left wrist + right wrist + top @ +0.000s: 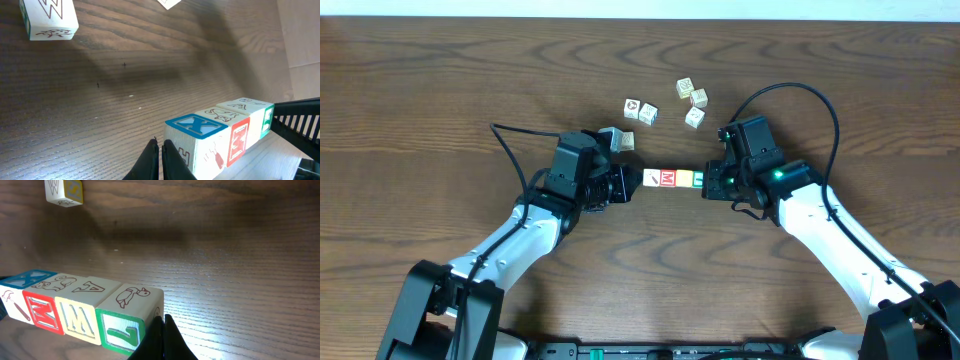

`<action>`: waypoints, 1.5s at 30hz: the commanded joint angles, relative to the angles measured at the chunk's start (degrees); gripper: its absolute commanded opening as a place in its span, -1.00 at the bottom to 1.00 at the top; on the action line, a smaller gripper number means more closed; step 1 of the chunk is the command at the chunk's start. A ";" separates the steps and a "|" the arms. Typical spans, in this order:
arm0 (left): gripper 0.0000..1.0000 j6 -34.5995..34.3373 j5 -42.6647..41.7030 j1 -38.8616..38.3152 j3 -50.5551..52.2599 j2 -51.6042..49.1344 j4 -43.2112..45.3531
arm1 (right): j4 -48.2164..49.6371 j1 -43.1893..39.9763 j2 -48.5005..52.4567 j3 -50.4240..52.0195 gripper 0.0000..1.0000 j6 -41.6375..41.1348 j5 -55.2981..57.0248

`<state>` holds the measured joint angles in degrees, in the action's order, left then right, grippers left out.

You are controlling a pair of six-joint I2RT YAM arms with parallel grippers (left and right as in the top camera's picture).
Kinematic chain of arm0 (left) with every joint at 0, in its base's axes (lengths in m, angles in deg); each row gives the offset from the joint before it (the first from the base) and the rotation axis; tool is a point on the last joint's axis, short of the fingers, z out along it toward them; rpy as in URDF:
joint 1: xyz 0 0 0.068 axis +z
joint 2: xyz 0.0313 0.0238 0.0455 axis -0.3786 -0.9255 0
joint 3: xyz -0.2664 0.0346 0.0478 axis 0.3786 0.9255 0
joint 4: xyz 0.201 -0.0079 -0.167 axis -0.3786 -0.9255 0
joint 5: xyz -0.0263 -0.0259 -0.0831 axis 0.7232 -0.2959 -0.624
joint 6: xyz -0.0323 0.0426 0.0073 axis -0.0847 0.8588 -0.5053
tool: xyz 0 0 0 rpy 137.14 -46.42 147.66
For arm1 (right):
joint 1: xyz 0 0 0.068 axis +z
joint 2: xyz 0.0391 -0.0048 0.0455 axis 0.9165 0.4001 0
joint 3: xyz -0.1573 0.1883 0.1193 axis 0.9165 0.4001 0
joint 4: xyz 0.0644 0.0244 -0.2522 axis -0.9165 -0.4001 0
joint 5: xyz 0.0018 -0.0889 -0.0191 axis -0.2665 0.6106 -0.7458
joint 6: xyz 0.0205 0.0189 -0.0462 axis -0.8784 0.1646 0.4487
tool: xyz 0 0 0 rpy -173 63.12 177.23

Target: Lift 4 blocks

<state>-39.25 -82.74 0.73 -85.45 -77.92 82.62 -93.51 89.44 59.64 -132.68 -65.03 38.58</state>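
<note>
Four blocks form one tight row (674, 179) between my two grippers: pale with a dark mark (651, 178), red (668, 178), yellow (684, 179), green (697, 180). My left gripper (638, 180) is shut, its tips (160, 145) pressing the end face of the blue-topped end block (195, 135). My right gripper (706, 183) is also shut, and its tips (163, 320) press the green block (120, 332) at the other end. Beside the green one sit the yellow M block (75, 320) and the red one (42, 312). The row looks raised slightly off the wood, its shadow lying farther back.
Several pale cream cubes lie loose behind the row, one (620, 140) close to my left wrist, two (640, 111) in the middle, three (693, 100) to the right. One cube (50, 20) shows in the left wrist view, the same cube (64, 191) in the right.
</note>
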 commanded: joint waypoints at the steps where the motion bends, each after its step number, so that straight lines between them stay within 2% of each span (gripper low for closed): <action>1: -0.86 0.52 -10.49 -3.54 -2.23 1.27 1.14 | 1.92 1.92 -0.07 -2.69 -0.98 -0.63 -14.12; 45: -0.86 0.28 -11.10 -3.54 -2.25 2.38 1.31 | 1.81 1.92 -0.07 -3.96 -0.97 -0.61 -15.21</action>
<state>-39.25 -82.77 0.73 -85.45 -76.72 82.71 -93.56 89.36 59.64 -133.11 -65.05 38.58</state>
